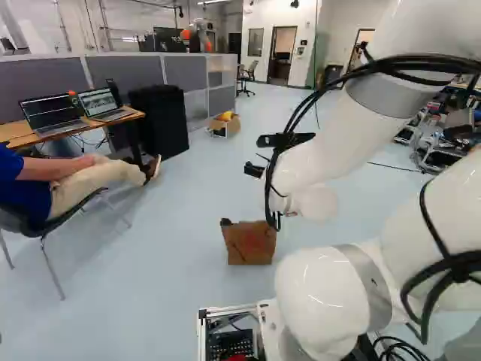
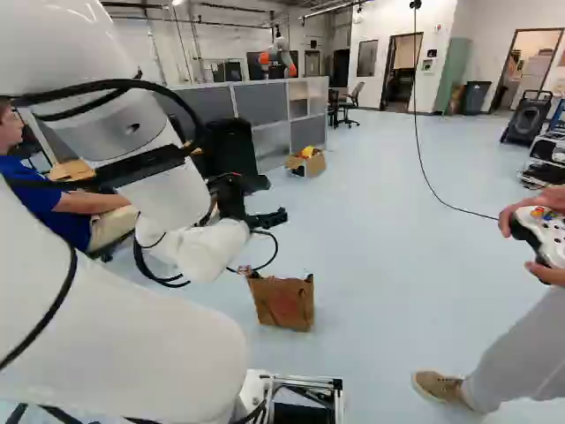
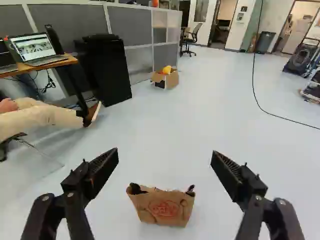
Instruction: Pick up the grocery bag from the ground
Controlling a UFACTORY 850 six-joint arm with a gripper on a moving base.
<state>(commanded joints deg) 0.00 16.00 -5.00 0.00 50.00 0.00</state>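
We have the bag (image 3: 162, 212) upright on the floor (image 3: 200, 130), low ahead of the gripper (image 2: 272, 200) and apart from it, lined up with the gap between the fingers (image 3: 103, 171). Those fingers stand wide apart, both clear of the bag; the wrist view settles this for us, while the base views show the gripper from behind and above the floor. The wrist view also gives us the red print on the bag's brown side and the dark bits at its top corners. Farther ahead of the gripper we find a carton (image 3: 171, 80) with something yellow in it, and to the left of that a tall black box (image 3: 102, 72) near the partition (image 3: 131, 26). Left of the gripper is the table (image 3: 67, 61); the left base view shows us both laptops (image 1: 51, 113) on it in full, where the wrist view cuts one off and our arm hides them from the right base view. Only the right base view shows us, close on the gripper's right, a person (image 2: 521, 358) holding a controller (image 2: 547, 231). It also shows another robot (image 2: 279, 58) beyond the partition, well ahead of the gripper.
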